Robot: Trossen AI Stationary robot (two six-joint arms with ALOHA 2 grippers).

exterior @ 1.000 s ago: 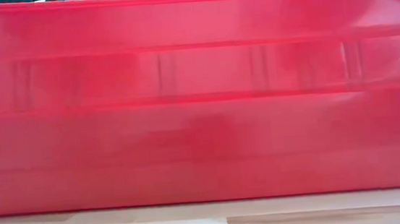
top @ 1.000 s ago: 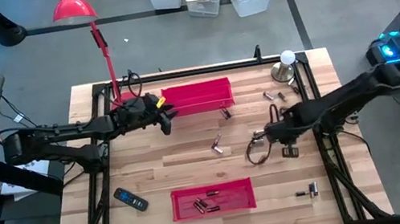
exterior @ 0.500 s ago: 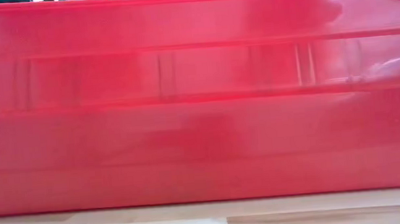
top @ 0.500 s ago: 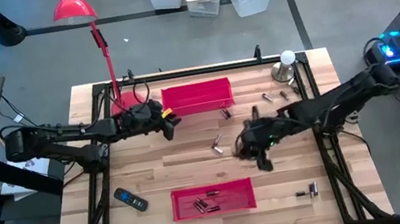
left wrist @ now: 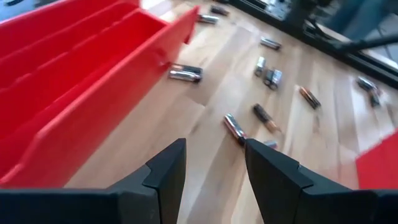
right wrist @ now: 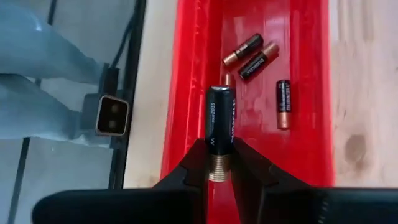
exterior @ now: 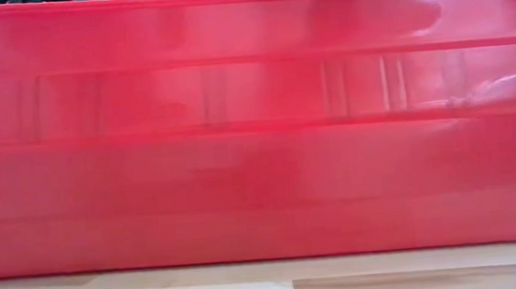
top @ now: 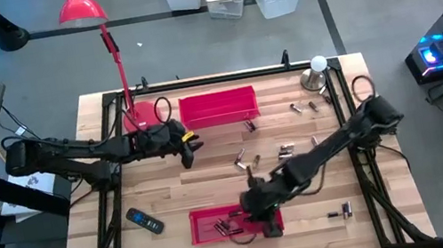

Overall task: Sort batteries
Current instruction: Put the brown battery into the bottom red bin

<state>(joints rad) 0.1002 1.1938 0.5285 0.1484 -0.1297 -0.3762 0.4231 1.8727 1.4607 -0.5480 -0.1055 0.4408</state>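
My right gripper [top: 260,218] hangs over the near red tray [top: 210,215] and is shut on a black AA battery [right wrist: 221,127]. Several batteries [right wrist: 252,53] lie on that tray's floor. My left gripper [top: 192,143] is open and touches nothing. It hovers above the wood beside the left end of the far red tray [top: 219,106]. In the left wrist view its fingers [left wrist: 214,168] point at loose batteries [left wrist: 235,129] lying flat on the table. More loose batteries [top: 241,158] are scattered across the table's middle and right. My right gripper pinches the AA battery between its two fingers at the copper-coloured end [right wrist: 218,164]. The battery lies along the fingers and its black body sticks out past the fingertips [right wrist: 194,163]. The fingers come from above, pointing down into the near tray. The battery is lifted clear.
A black handset [top: 144,220] lies near the table's left near corner. A red lamp [top: 80,5] stands on its base [top: 137,115] at the far left, and a white bulb [top: 318,64] at the far right. Some batteries lie right of the near tray. The near tray's wall [exterior: 256,126] fills the low view.
My right gripper has travelled from the table's right middle toward the near edge and the left, ending over the near red tray. My left gripper has drifted a little toward the near edge.
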